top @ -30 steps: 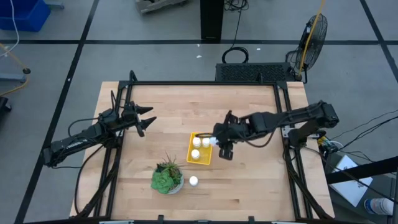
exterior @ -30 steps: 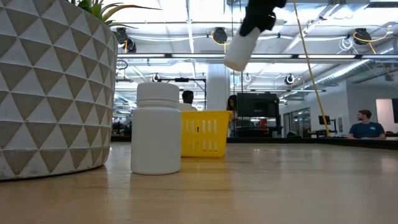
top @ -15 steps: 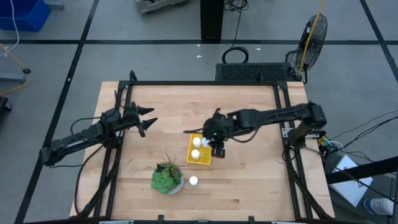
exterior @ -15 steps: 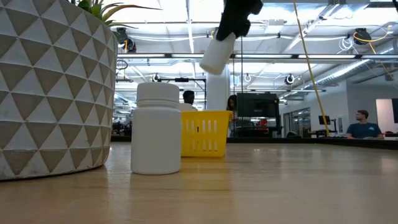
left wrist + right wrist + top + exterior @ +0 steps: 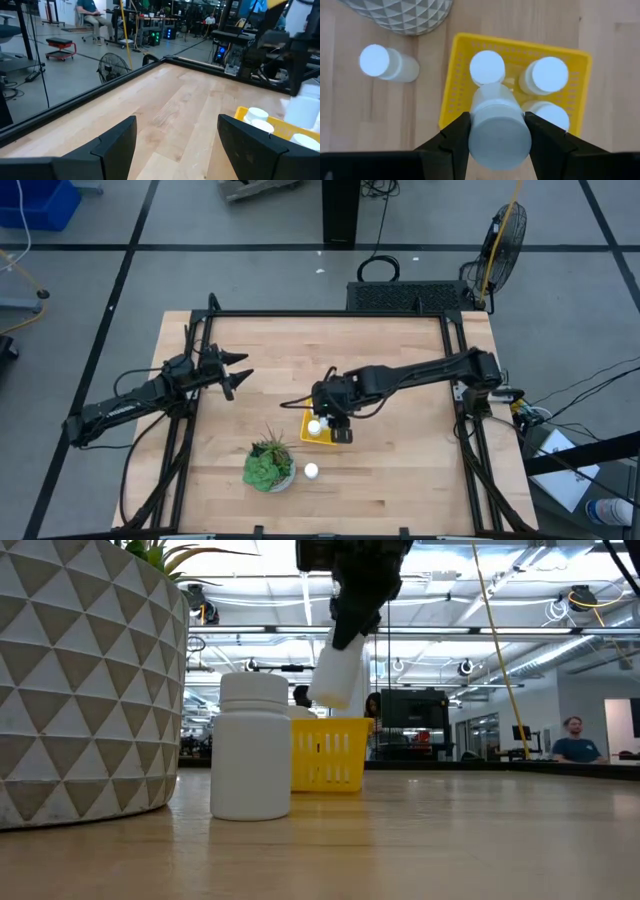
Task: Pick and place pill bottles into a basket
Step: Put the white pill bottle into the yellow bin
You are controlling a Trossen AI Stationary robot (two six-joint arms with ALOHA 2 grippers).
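My right gripper (image 5: 328, 412) is shut on a white pill bottle (image 5: 499, 127) and hangs over the yellow tray (image 5: 451, 95); the low view shows the bottle (image 5: 335, 675) above the tray (image 5: 325, 753). Three white bottles (image 5: 487, 67) stand upright in the tray. One more bottle (image 5: 311, 471) stands on its base on the table beside the potted plant (image 5: 268, 465); it is close in the low view (image 5: 252, 745). My left gripper (image 5: 235, 375) is open and empty at the table's left; its wrist view (image 5: 182, 145) shows the gap. My right gripper pinches the bottle's side wall (image 5: 475, 125) between its two fingers (image 5: 457, 135), near the bottle's upper end (image 5: 345, 640). The fingers come from above, pointing down. The bottle hangs below them, tilted, lifted clear above the tray.
The plant's white patterned pot (image 5: 85, 680) stands near the table's front, left of the tray. A black frame (image 5: 320, 313) runs round the table. Bare wood lies on the far half (image 5: 330, 345) and right of the tray.
My right gripper has gone toward the table's left edge and down with the bottle, from beside the tray's right side to over the tray. The bottle stays tilted and clear of the tray.
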